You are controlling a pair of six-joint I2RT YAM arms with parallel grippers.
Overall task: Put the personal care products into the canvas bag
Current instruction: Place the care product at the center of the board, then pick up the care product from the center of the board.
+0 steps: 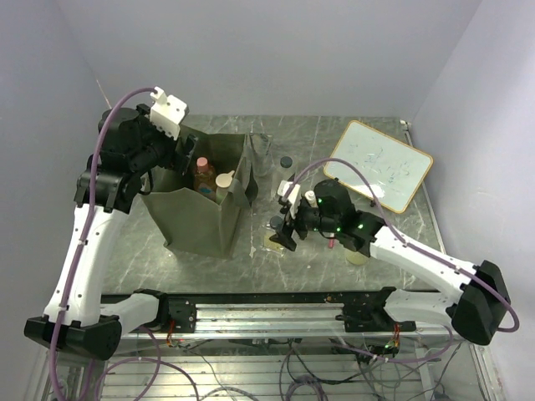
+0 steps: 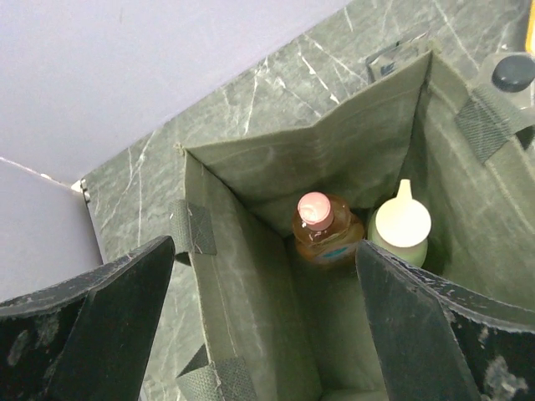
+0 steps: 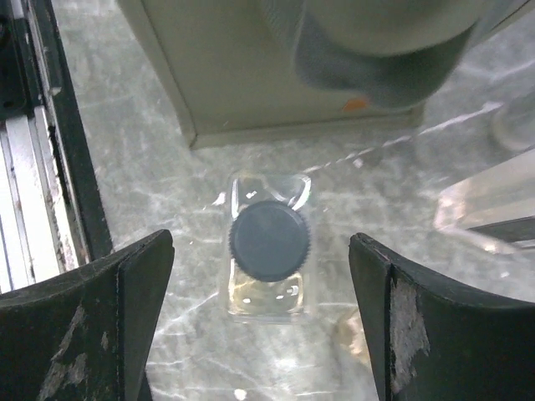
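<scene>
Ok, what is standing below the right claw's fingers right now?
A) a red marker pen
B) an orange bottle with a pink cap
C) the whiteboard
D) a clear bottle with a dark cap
D: the right wrist view shows the clear bottle, with its dark round cap, upright on the table below the open right claw.

The top view is lit evenly from above: the walls (image 1: 251, 58) are pale, and I see only a soft shadow beside the canvas bag (image 1: 196, 221) on the worktop (image 1: 209, 271). The whiteboard (image 1: 380, 164) looks nearly washed out. In the left wrist view the inside of the bag is dim, but the pink cap (image 2: 315, 209) and the cream cap (image 2: 402, 221) catch light. In the right wrist view a grey shape (image 3: 380, 50) at the top is strongly blurred, and the clear bottle (image 3: 269, 246) gives small glints.
</scene>
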